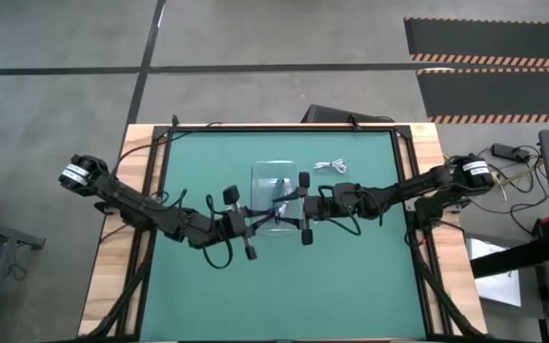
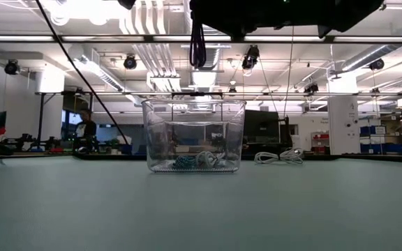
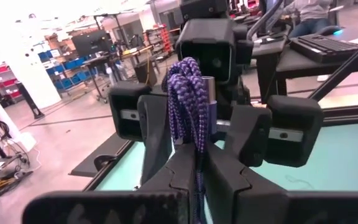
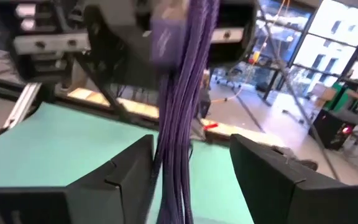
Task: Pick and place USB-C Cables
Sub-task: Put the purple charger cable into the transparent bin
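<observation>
Left jaws [image 3: 194, 177] pinch purple cable [image 3: 188, 102], long axis hanging vertical above clear tray [image 1: 276, 181]. Right jaws [image 4: 191, 171] spread, straddling same bundle; we judge handover or drop next (both arms equally near). Below, teal and white cables [image 2: 194, 161] already in tray. Farther, one white cable [image 1: 331, 166] loose on bench [image 1: 351, 276], right arm nearer.

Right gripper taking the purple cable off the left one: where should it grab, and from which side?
Probably the free straight run of the purple cable, clear of its connector end and of the left gripper clamping it. The strands hang bunched and vertical, so close level across them. The right gripper straddles them, fingers open.
</observation>
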